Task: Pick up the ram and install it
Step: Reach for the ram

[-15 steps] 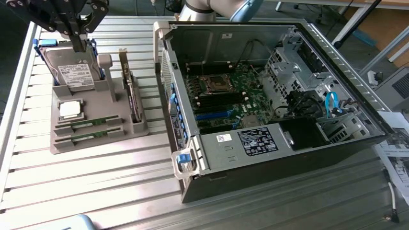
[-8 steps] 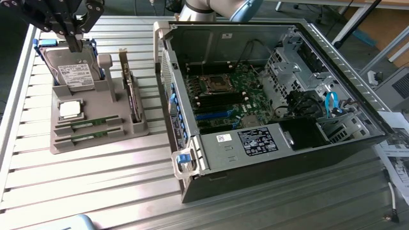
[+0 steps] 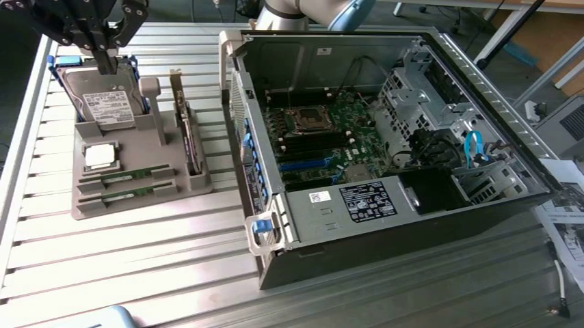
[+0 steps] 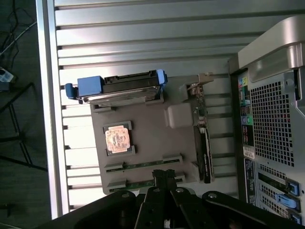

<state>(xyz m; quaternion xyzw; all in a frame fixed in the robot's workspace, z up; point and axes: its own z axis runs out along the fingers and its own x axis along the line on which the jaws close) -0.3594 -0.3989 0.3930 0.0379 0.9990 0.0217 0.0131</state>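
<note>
- Gripper [image 3: 108,68] pinched closed, empty, hovering high above the tray [image 3: 182,191].
- Untouched, the ram [image 3: 123,179] lies slotted in that tray, a twin stick beside it.
- Risk: a crooked descent clips the drive [image 3: 109,102].

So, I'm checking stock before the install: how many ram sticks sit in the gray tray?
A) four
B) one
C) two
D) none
C: one ram stick and a second ram stick lie in slots of the gray tray, next to the processor.
</note>
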